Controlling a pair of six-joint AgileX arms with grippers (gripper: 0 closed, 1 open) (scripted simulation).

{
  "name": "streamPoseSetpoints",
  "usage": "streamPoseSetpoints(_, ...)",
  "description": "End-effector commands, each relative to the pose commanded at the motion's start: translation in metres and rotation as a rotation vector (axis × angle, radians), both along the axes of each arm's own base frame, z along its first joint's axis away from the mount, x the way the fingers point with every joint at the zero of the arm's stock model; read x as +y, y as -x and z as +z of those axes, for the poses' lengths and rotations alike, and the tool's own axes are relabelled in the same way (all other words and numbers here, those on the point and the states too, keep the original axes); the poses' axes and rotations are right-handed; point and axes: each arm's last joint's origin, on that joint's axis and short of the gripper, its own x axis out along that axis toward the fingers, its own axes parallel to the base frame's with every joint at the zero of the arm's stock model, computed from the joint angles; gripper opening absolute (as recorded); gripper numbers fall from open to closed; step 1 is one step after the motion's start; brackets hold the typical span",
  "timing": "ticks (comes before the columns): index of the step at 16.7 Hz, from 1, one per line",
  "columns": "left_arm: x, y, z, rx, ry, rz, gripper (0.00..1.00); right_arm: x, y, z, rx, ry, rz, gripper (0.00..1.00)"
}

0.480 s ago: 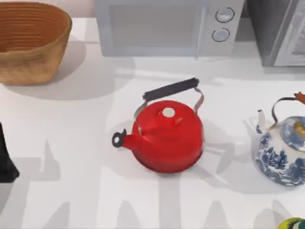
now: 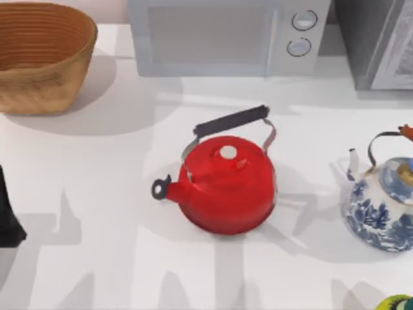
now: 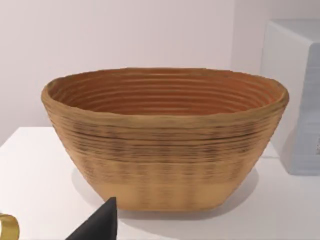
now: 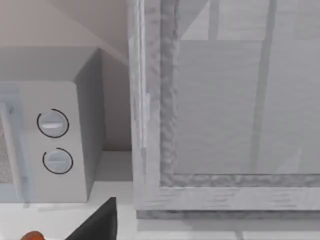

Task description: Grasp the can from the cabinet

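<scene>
Can first: you cannot tell for sure where it lies, and the task puts it in the cabinet (image 2: 381, 45), the tall grey box at about 1 o'clock from the middle of the table (image 2: 97, 194) in the top view. The right wrist view looks straight at its framed, frosted door (image 4: 230, 100), which seems shut, so judge the can to be behind that panel. Next in size, the microwave (image 2: 226, 35) stands at 12 o'clock, the woven basket (image 2: 39, 58) at 10 o'clock, the red kettle (image 2: 226, 184) in the middle, and the blue-and-white kettle (image 2: 381, 210) at 3 o'clock. A round yellow-green and black thing (image 2: 395, 302) sits at 5 o'clock. Smallest, a reddish sliver (image 2: 406, 132) at the right edge touches the blue kettle's handle; whether it is part of that handle or something else you cannot tell. For progress, nothing of the grasp looks done: no claw holds anything, and opening or reaching into the cabinet is all left. Your right gripper (image 4: 100, 222) hangs near the door, facing it, with the panel between it and the likely place of the can; whether this claw is wide or narrow you cannot tell. Your left gripper (image 3: 97, 225) is parked at 9 o'clock, facing the basket, its opening also impossible to judge.
</scene>
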Motion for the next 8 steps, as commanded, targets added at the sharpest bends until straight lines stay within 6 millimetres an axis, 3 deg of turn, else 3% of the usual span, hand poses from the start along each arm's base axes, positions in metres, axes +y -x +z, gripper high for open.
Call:
streamPoseSetpoints(4, 0.0, 0.0, 0.0, 0.0, 0.0, 0.0, 1.0, 0.004, -0.014, 0.077, 0.013, 0.002, 0.0, 1.0)
streamPoseSetpoints(8, 0.0, 0.0, 0.0, 0.0, 0.0, 0.0, 1.0, 0.013, -0.047, 0.161, 0.021, 0.004, 0.003, 1.0)
